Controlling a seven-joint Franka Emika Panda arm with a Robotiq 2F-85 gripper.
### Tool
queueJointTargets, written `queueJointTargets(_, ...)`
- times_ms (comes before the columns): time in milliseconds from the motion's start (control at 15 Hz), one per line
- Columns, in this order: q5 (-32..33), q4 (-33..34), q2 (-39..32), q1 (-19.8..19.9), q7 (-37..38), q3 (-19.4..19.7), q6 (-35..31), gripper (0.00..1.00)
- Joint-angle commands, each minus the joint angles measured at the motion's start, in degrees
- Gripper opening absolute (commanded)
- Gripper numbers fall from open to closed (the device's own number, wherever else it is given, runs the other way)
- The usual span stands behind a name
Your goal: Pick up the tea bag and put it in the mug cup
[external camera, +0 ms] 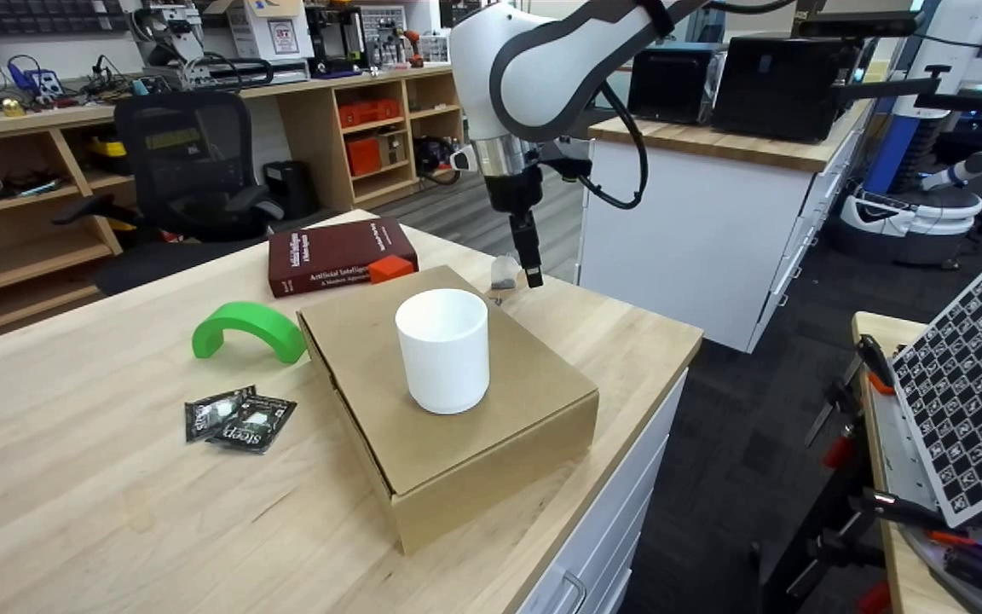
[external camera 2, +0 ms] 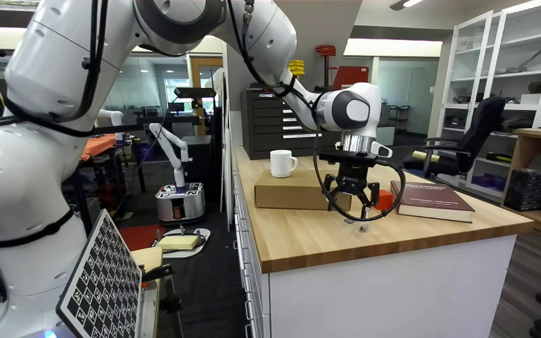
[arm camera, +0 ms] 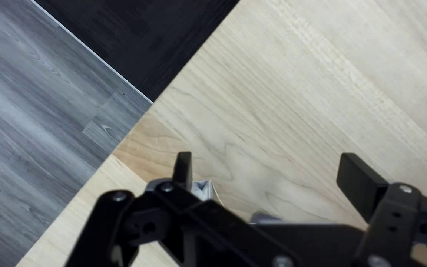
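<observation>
The tea bag is a small pale sachet (external camera: pixel 504 272) on the table near its corner, behind the cardboard box. It also shows in an exterior view (external camera 2: pixel 363 227). In the wrist view the tea bag (arm camera: pixel 203 189) is partly hidden behind the left finger, with a thin string beside it. My gripper (arm camera: pixel 267 165) is open and empty, its fingers wide apart and pointing down close to the tea bag; it shows in both exterior views (external camera: pixel 534 277) (external camera 2: pixel 348 210). The white mug (external camera: pixel 445 354) stands upright on the box; its handle shows in an exterior view (external camera 2: pixel 281 163).
The cardboard box (external camera: pixel 534 384) bears the mug. A maroon book (external camera: pixel 342 251), a red block (external camera: pixel 390 269), a green arch (external camera: pixel 248 322) and black packets (external camera: pixel 254 422) lie around it. The table edge (arm camera: pixel 154 104) runs close to the gripper.
</observation>
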State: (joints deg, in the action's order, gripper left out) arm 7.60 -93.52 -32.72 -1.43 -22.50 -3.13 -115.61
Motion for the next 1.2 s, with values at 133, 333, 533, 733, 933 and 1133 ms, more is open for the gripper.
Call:
queueJointTargets(133, 1.0, 2.6, -1.1, 0.3, -1.3, -0.7, -1.0, 1.00)
queueJointTargets(333, 0.9, 2.6, -0.5, 0.5, -3.1, -1.2, -2.5, 1.00)
queueJointTargets(533, 1.5, 2.3, -0.5, 0.6, -3.9, -0.9, -3.7, 1.00)
queueJointTargets(733, 2.2, 1.8, -0.5, 0.8, -4.0, -0.4, -4.9, 1.00)
queueJointTargets(933, 2.3, 1.4, -0.3, 1.1, -4.6, -0.3, -5.9, 1.00)
queueJointTargets(1133, 1.8, 0.9, 0.0, 1.3, -5.5, -0.6, -7.5, 1.00)
